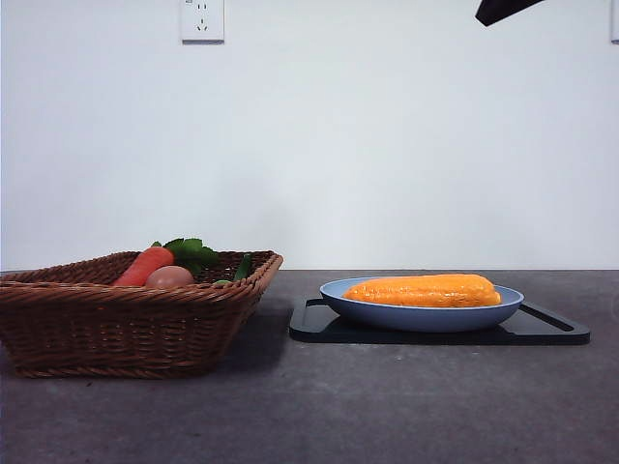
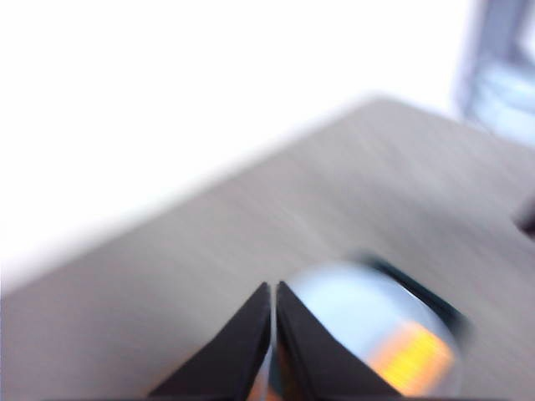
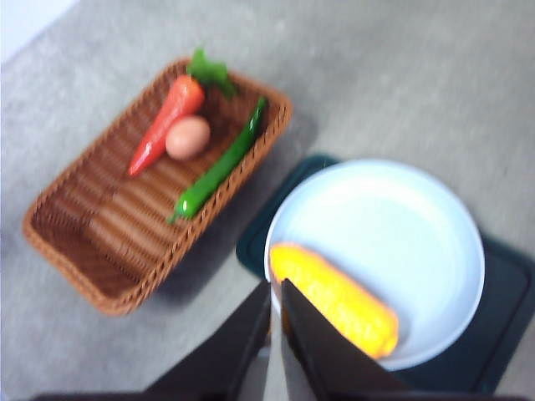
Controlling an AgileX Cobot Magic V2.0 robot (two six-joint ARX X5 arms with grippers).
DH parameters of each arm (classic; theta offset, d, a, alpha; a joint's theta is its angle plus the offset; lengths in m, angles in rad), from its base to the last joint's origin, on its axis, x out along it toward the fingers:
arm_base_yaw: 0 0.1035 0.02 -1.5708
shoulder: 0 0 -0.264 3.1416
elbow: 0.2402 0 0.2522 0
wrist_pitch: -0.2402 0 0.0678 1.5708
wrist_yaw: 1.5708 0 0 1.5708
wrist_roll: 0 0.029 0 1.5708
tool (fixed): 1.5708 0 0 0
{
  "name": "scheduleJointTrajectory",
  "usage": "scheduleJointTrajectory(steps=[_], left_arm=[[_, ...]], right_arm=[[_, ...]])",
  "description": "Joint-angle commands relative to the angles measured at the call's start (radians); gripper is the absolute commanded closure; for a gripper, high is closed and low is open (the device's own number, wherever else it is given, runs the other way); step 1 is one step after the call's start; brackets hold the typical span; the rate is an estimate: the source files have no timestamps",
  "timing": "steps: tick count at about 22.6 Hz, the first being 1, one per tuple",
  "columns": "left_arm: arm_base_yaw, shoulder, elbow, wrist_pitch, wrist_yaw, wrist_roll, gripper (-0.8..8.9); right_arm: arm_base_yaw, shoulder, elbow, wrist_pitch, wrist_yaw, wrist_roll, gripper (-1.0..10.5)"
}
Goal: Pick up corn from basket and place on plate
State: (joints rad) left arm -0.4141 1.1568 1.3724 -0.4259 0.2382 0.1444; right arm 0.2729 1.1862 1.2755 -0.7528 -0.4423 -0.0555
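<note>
The corn lies lengthwise on the light-blue plate, right of the wicker basket. In the right wrist view the corn rests near one edge of the plate, and the basket is beside it. My right gripper hangs high above the plate's rim, shut and holding nothing. The left wrist view is blurred. My left gripper is shut and empty there, with the plate and corn far below it. A black arm tip shows at the top right corner.
The plate stands on a flat black tray. The basket holds a carrot with green leaves, an egg and a long green pepper. Grey tabletop stretches in front. A wall outlet sits high on the wall.
</note>
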Motion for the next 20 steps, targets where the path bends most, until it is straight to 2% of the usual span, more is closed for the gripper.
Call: scheduleJointTrajectory(steps=[1,4,9,16,20], left_arm=[[0.119,-0.106,-0.093,0.061,0.001,0.026,8.06],[0.272,-0.281,-0.264,0.148,0.001,0.026,8.06],[0.399,-0.476,-0.504,0.28,0.0,0.026,8.06],[0.443,-0.673,-0.832,0.475,-0.005,0.025,8.06],[0.443,-0.761,-0.99,0.534,-0.007,0.023,8.06]], right_arm=[[0.003,0.009,0.015,0.044,-0.002,-0.008,9.4],[0.003,0.009,0.015,0.088,-0.002,-0.008,9.4],[0.003,0.009,0.015,0.137,-0.002,-0.008,9.4],[0.003,0.009,0.015,0.195,-0.002,-0.008,9.4],[0.003,0.009,0.015,0.211,-0.002,-0.008,9.4]])
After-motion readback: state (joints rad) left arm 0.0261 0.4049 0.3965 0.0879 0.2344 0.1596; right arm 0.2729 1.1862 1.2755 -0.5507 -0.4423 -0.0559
